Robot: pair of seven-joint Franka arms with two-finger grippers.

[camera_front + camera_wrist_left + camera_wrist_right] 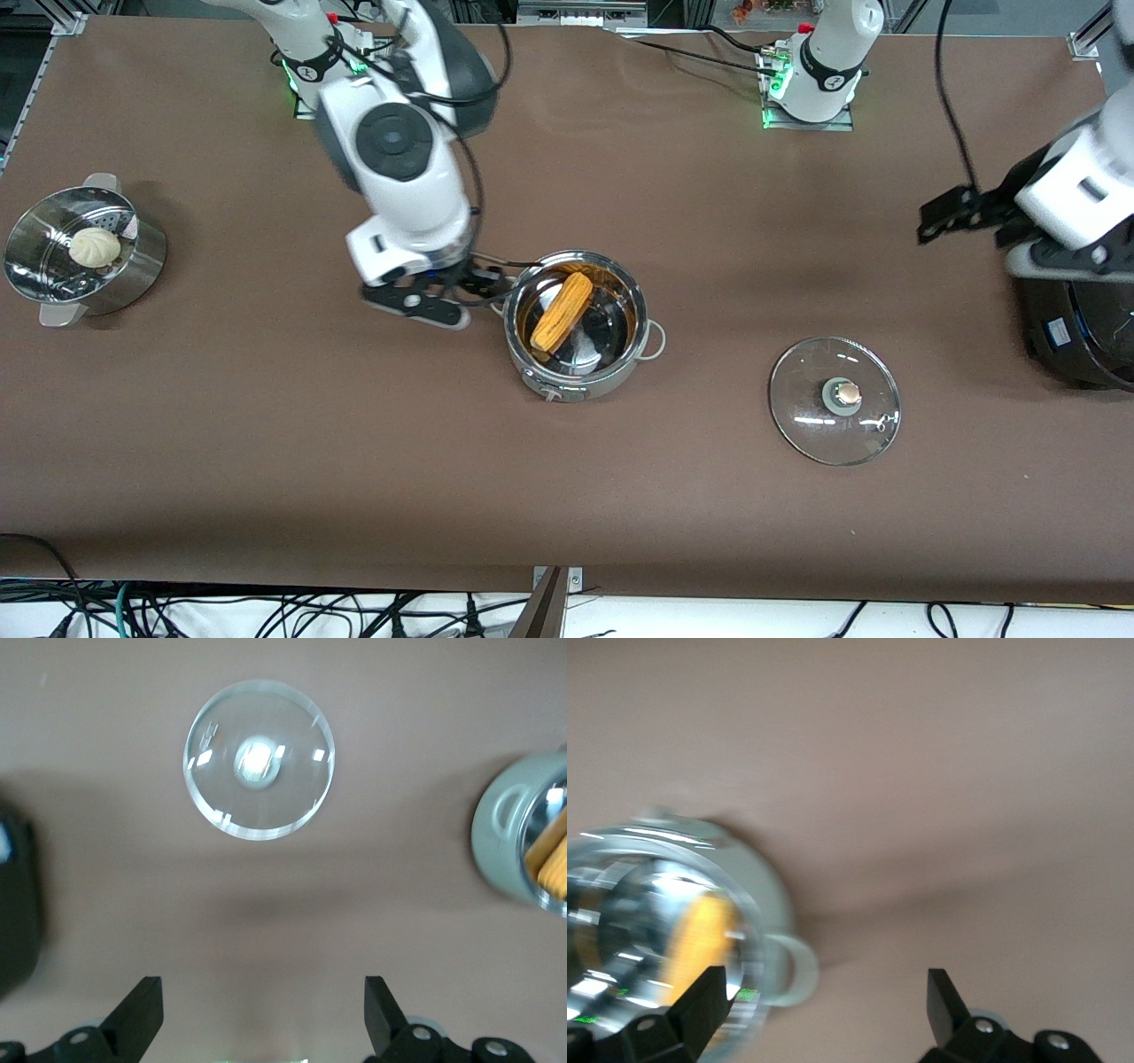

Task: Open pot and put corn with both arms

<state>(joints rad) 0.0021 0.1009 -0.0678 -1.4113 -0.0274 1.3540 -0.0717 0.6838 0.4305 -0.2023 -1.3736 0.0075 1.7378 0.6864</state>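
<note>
Corn cob (562, 311) lies inside the open pot (580, 330) at frame centre, long axis slanting toward the upper right; right claw (483, 285) released, empty, just beside the rim; left claw (952, 215) released over the black cooker (1076, 332), glass lid (834, 400) on the counter (266, 443) between

Steamer basket (133, 266) holds bun (95, 247); black cooker (1076, 328)

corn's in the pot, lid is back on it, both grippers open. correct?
Not quite. The lid is off, lying flat on the table beside the pot, toward the left arm's end; the front view shows it. The corn is in the open pot. Left gripper and right gripper are open.
</note>
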